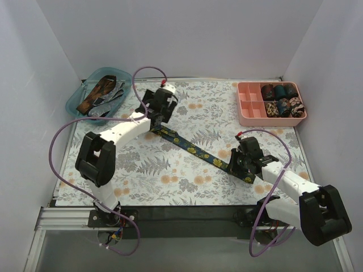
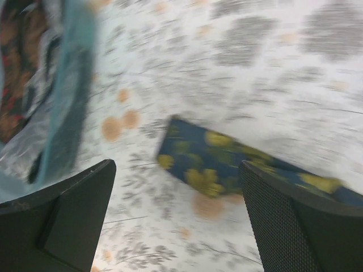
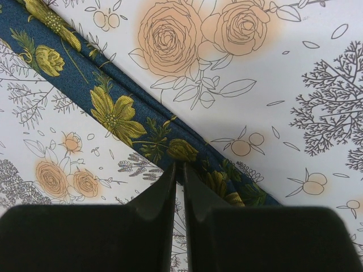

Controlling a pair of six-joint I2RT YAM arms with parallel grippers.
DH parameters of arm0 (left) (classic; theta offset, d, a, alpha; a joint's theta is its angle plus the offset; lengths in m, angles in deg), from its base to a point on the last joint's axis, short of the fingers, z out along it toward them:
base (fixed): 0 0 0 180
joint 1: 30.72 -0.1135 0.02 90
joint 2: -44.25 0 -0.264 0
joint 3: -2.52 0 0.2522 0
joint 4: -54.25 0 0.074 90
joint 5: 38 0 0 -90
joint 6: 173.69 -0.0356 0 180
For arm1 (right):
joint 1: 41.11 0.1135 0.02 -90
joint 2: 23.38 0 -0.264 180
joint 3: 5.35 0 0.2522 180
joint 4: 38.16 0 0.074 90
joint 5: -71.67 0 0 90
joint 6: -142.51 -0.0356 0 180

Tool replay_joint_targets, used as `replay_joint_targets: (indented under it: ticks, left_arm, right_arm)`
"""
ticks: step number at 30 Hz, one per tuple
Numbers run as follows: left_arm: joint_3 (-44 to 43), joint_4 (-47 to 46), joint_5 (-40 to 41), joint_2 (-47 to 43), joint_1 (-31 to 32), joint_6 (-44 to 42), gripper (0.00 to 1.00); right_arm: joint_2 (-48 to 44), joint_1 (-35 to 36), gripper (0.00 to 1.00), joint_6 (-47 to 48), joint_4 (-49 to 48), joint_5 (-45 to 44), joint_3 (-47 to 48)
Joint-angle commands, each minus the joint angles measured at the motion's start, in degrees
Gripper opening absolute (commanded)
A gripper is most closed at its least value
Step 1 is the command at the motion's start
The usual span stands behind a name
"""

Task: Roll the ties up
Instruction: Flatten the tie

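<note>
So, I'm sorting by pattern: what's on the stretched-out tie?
The tie is navy with yellow flowers; clearest in the right wrist view.

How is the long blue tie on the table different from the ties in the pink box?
The blue tie lies stretched out long and flat; the boxed ties are rolled into small coils. The blue tie lies on the flowery tablecloth; the boxed ties sit in compartments of the pink box. All are patterned fabric.

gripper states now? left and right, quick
Left gripper: open, holding nothing, above one end of the navy floral tie.
Right gripper: closed, pinching that tie.
</note>
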Motion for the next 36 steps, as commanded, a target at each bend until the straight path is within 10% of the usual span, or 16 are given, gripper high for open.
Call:
replay_joint_targets:
  ticks: [1, 19, 36]
  left_arm:
    - [2.1, 0.9, -6.1, -2.0, 7.4, 1.8, 0.83]
    - [-1.5, -0.9, 4.4, 14.0, 10.2, -1.2, 0.78]
    - [2.1, -5.1, 7.3, 9.7, -7.5, -6.9, 0.76]
  right_arm:
    - [1.8, -0.1, 0.14, 1.7, 2.0, -0.7, -0.3]
    - [3.4, -0.1, 0.14, 2.4, 1.6, -0.6, -1.0]
    - [2.9, -0.8, 0.14, 2.2, 2.5, -1.6, -0.9]
